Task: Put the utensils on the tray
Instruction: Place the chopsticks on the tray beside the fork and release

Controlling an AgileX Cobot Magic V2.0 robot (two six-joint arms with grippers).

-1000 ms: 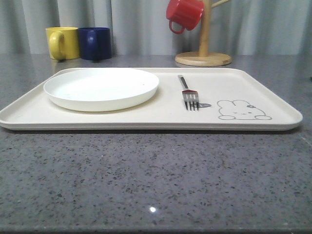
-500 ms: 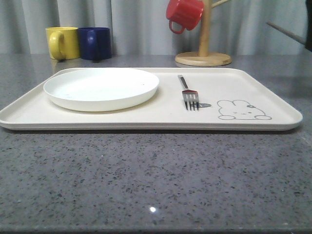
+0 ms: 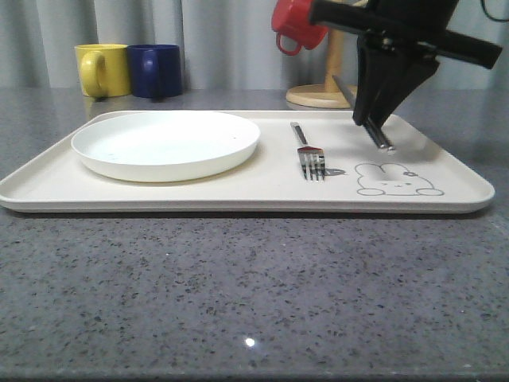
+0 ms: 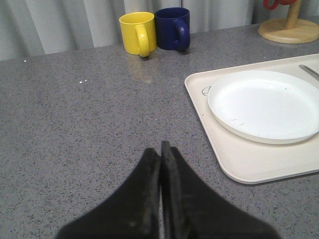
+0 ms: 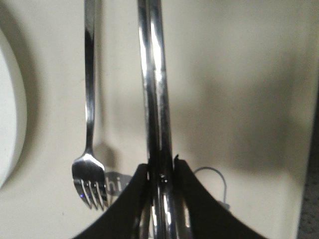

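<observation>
- My right gripper [image 3: 374, 127] has swung into the upper right of the front frame in the last second; a moment ago only its dark edge and a chopstick poked into that corner, beside the red mug [image 3: 301, 24] on its wooden stand [image 3: 332, 94].
- Its jaws are clenched on the pair of metal chopsticks [image 3: 364, 118], which slant down toward the cream tray [image 3: 238, 191], tips just above the rabbit drawing [image 3: 395, 180] (I can't tell whether they touch yet).
- In the right wrist view the chopsticks [image 5: 155, 99] run up the middle, side by side with the fork [image 5: 88, 124] at left.
- The fork [image 3: 308, 155] and the white plate [image 3: 165, 143] already lie on the tray, centre and left of the front frame.
- My left gripper [image 4: 160, 164] sits over bare counter [image 4: 75, 114], jaws pressed together on nothing.
- I judge the chopsticks placement is nearly done: lower, then release.
</observation>
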